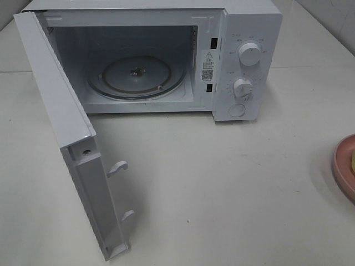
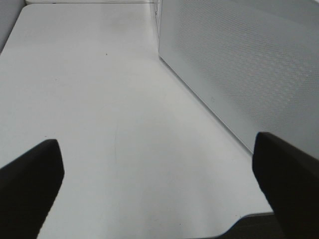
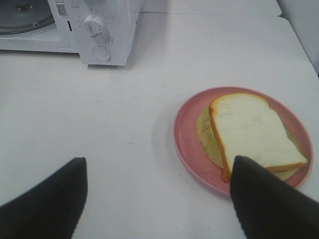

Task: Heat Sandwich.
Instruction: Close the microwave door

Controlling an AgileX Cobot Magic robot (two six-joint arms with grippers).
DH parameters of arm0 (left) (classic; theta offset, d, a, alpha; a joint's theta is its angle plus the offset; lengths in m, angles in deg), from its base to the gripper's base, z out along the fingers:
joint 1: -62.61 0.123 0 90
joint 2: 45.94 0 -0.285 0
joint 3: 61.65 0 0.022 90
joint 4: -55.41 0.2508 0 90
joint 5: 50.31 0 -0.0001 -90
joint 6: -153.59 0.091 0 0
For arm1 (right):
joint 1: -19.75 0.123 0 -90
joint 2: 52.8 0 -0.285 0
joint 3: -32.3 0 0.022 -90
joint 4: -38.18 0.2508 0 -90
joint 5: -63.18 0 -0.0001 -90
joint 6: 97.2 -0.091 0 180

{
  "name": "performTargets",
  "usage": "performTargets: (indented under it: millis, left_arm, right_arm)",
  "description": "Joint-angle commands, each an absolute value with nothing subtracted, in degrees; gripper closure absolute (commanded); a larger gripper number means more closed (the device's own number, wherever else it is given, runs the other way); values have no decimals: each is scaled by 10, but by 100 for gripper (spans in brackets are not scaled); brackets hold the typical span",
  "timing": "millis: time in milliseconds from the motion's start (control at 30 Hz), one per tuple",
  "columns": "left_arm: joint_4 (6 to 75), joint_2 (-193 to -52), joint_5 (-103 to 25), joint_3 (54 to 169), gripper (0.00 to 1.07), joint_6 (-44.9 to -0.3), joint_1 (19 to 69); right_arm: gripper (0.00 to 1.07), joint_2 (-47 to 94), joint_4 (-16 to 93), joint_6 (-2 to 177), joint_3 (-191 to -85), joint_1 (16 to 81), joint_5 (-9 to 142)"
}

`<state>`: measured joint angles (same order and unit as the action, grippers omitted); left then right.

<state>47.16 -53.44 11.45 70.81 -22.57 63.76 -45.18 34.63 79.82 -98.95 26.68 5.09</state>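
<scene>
The sandwich (image 3: pixel 251 132) lies on a pink plate (image 3: pixel 187 134) on the white counter (image 1: pixel 222 183), well to the right of the white microwave (image 1: pixel 244 61), whose door (image 1: pixel 66 138) stands wide open over a bare glass turntable (image 1: pixel 136 75). A warning sticker (image 1: pixel 208 62) beside the cavity is too small to read. Both the left gripper (image 2: pixel 159 184) and the right gripper (image 3: pixel 159 199) hang with jaws spread wide, holding nothing.

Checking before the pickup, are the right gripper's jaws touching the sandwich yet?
No. In the right wrist view one jaw of the open right gripper overlaps the sandwich and pink plate, but they lie well beyond it.
</scene>
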Motion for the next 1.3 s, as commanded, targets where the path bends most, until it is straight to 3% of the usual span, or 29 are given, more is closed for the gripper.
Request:
performTargets:
  millis: [33,233,433,500,533,600,667,700,800,833,900,1300]
  left_arm:
    - [457,-525,110,707,9,-229,640]
    - [453,-532,90,723,12,-239,640]
    - [453,-582,50,738,24,-238,640]
    - [453,-614,31,738,37,-238,640]
    - [453,-614,31,738,37,-238,640]
    - [453,-638,18,738,49,-238,640]
    - [454,-671,2,738,65,-238,640]
    - [454,-671,2,738,65,-238,640]
    - [455,-723,-30,738,93,-238,640]
    - [455,-723,-30,738,93,-238,640]
    - [456,-762,-60,735,107,-232,640]
    - [448,-855,-344,622,107,-176,640]
  right_arm:
    - [31,-468,347,806,-989,265,61]
    - [31,-468,347,806,-989,265,61]
    - [31,-468,347,806,-989,265,61]
    - [31,-468,347,806,-989,265,61]
    - [31,-468,347,806,-989,265,61]
    - [31,-468,347,806,-989,265,61]
    - [31,-468,347,806,-989,265,61]
    - [31,-468,347,806,-989,265,61]
    - [31,-468,347,806,-989,265,61]
    - [31,-468,347,806,-989,265,61]
    - [31,-468,347,806,-989,265,61]
    - [32,-468,346,805,-989,265,61]
